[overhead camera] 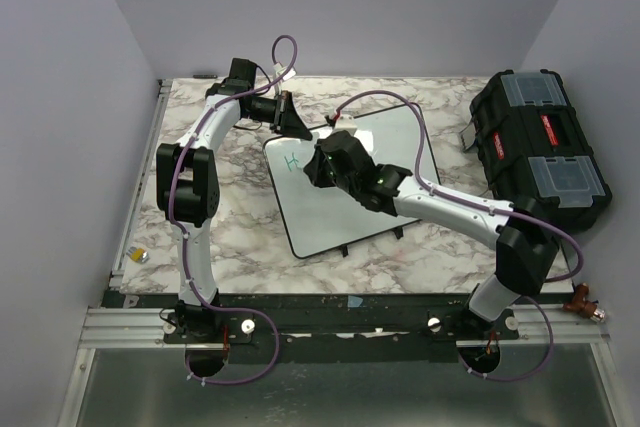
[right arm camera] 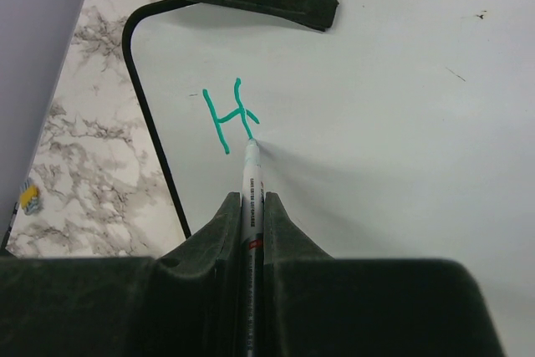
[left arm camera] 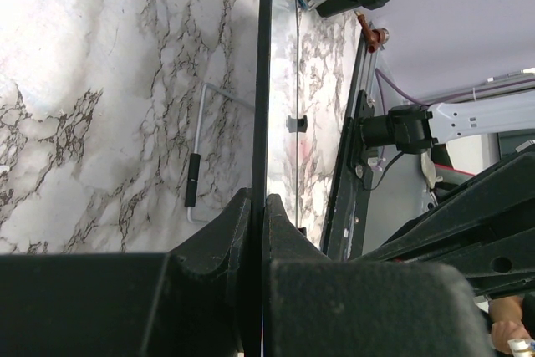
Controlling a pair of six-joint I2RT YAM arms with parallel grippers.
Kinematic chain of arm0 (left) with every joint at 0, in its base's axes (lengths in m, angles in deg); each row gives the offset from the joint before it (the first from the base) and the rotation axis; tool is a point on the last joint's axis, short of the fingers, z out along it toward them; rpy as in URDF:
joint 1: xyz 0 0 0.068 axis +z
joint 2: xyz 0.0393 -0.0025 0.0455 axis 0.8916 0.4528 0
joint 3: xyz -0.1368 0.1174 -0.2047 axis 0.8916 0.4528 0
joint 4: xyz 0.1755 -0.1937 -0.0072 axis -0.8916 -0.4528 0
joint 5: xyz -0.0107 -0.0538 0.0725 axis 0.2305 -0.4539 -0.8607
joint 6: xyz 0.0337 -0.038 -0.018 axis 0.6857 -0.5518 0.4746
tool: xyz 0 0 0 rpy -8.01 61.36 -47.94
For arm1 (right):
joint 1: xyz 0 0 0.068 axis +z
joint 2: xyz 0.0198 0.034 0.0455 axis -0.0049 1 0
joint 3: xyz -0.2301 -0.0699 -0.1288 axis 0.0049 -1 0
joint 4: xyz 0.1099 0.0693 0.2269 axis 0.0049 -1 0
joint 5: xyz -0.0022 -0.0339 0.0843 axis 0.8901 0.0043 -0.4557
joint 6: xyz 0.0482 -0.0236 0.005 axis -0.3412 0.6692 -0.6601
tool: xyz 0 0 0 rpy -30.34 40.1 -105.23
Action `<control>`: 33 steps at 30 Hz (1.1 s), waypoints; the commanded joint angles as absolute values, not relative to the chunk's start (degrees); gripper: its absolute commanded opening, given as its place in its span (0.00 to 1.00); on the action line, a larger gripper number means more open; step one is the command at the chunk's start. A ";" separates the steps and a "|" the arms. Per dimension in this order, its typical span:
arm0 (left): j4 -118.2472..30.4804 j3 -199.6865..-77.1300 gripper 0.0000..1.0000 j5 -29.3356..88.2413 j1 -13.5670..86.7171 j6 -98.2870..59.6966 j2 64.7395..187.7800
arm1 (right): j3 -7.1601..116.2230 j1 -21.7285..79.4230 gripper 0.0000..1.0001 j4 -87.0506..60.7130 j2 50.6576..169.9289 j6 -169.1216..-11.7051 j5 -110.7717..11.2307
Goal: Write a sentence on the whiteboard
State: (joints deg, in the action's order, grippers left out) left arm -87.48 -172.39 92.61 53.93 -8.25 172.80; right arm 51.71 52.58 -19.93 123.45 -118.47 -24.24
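Right jaws grip a marker (right arm camera: 252,198) with its tip touching a green H (right arm camera: 230,114) on the whiteboard (right arm camera: 401,123), whose edge left jaws clamp.

The top external camera looks steeply down from high behind the near edge of the marble table (overhead camera: 240,237), taking all of it in from afar. The left wrist camera sits close, sighting edge-on along the whiteboard (left arm camera: 266,81) frame toward the black toolbox. The right wrist camera looks down its marker (right arm camera: 251,198) at the board face, very near. All three share the whiteboard; the green H (right arm camera: 230,119) shows in two.
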 commanded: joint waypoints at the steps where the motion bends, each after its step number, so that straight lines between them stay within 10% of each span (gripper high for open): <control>1: -84.90 -172.40 0.00 88.69 53.32 -5.52 170.12 | 50.48 52.37 0.01 -23.63 122.45 -118.72 -25.32; 33: -84.31 -172.15 0.00 87.71 53.33 -5.08 169.34 | 46.56 51.85 0.01 -17.25 115.67 -109.48 -20.57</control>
